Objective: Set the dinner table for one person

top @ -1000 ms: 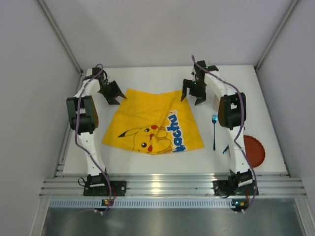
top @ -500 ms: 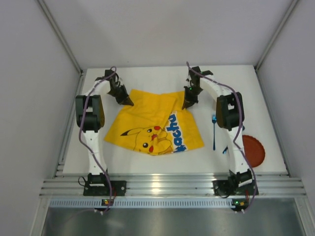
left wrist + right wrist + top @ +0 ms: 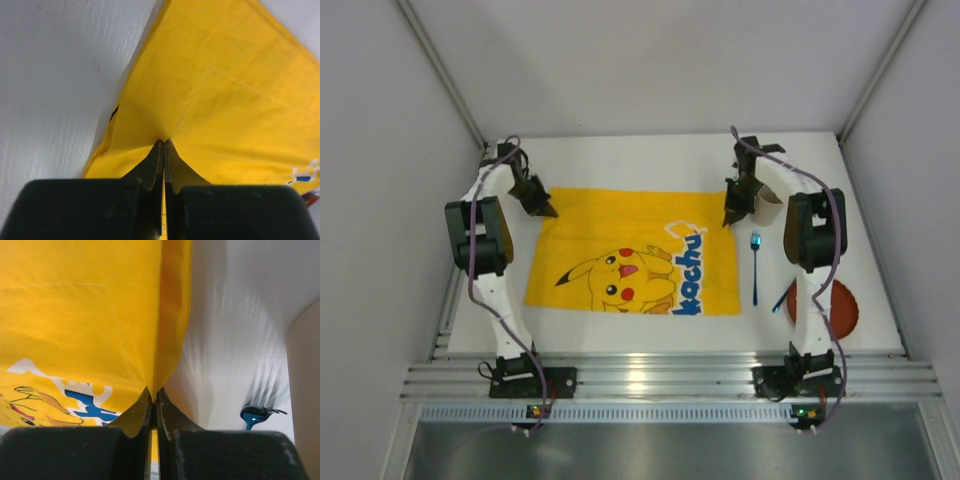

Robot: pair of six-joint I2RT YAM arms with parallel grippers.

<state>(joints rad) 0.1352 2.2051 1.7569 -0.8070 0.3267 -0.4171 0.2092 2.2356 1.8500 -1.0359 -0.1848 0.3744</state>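
Top external view: the yellow Pikachu-print cloth (image 3: 620, 225) now lies spread as a flat rectangle in the middle of the white desk (image 3: 640, 160). Half a second ago it sat skewed, with a fold across its far side. Both arms have swung outward since then. The left hand (image 3: 548, 211) is at the cloth's far left corner and the right hand (image 3: 727, 220) at its far right corner. A second ago both stood released above the cloth. Now each is clenched on the fabric, and the wrist views show the yellow cloth pinched between the closed tips and pulled up into a small peak. A blue fork (image 3: 755, 265) lies on the desk just right of the cloth, unmoved. At the near right a red-brown plate (image 3: 845, 305) rests on the desk, partly hidden behind the right arm; its contents cannot be told.
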